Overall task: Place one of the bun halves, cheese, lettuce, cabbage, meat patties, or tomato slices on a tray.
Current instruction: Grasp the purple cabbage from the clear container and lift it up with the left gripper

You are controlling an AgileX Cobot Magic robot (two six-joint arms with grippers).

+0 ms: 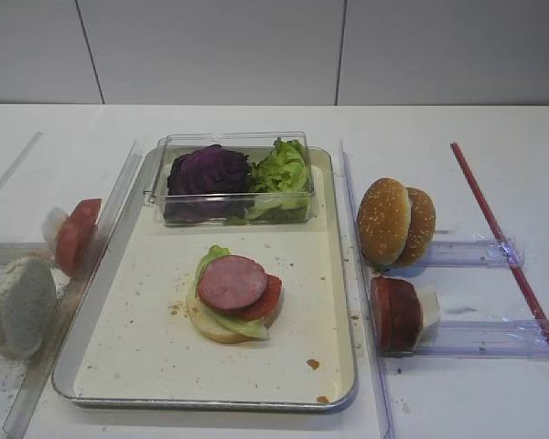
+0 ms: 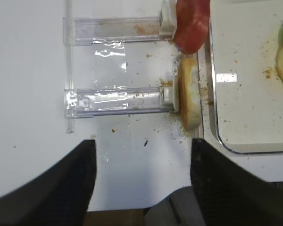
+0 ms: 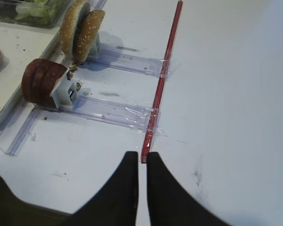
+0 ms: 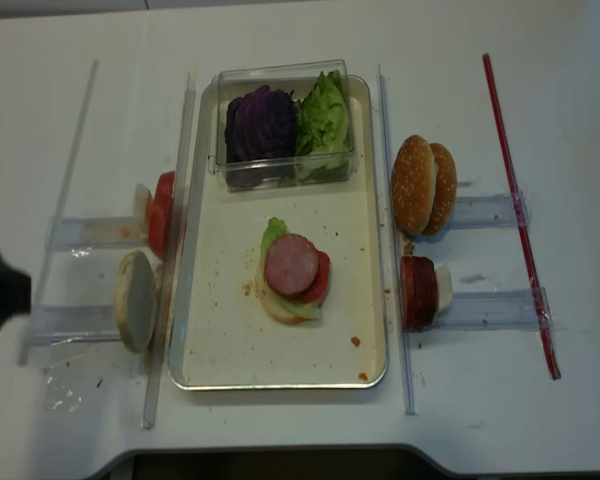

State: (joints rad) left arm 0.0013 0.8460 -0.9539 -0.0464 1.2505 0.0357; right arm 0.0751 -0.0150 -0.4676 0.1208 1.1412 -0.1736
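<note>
Tray [image 1: 339,302] carrying part-built burger; pale bun half [image 2: 188,99] stands on edge ahead of left gripper [image 2: 141,155] (jaws spread, empty), presenting for pickup. Right gripper [image 3: 142,160] closed, empty.

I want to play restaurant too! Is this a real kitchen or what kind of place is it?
Probably not a real kitchen: more likely a lab table set up for practising burger-making. The sesame bun halves and meat patties stand in clear plastic racks taped to a bare white table, beside a tray holding a half-built burger.

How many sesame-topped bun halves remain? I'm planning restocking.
2: both sesame bun halves stand on edge together, right of the tray. Others may hide behind.
</note>
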